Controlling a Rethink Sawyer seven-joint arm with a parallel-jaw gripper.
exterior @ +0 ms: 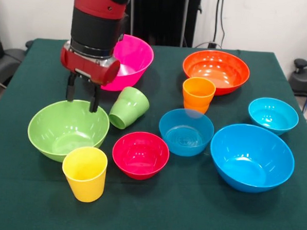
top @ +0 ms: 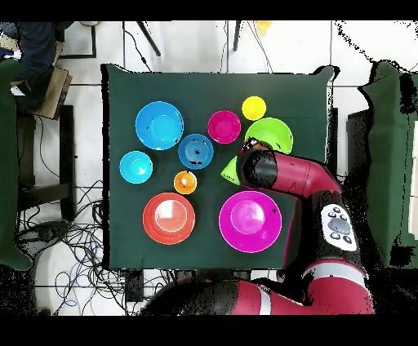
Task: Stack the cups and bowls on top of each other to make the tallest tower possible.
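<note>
End effector (exterior: pixel 83 95) open, empty, we note, fingers apart above far rim of large glossy light green plastic bowl (exterior: pixel 65 128); tipped green plastic cup (exterior: pixel 128 108) just beside.

I count three cups: green (exterior: pixel 128 107), orange (exterior: pixel 198 94) and yellow (exterior: pixel 85 173). I count seven bowls: four large, pink (exterior: pixel 130 57), orange (exterior: pixel 216 71), light green (exterior: pixel 65 128) and blue (exterior: pixel 251 157); and three smaller, red (exterior: pixel 140 154) and two blue, one (exterior: pixel 186 131) mid-table, one (exterior: pixel 273 115) near the edge. One gripper (exterior: pixel 83 97).
</note>
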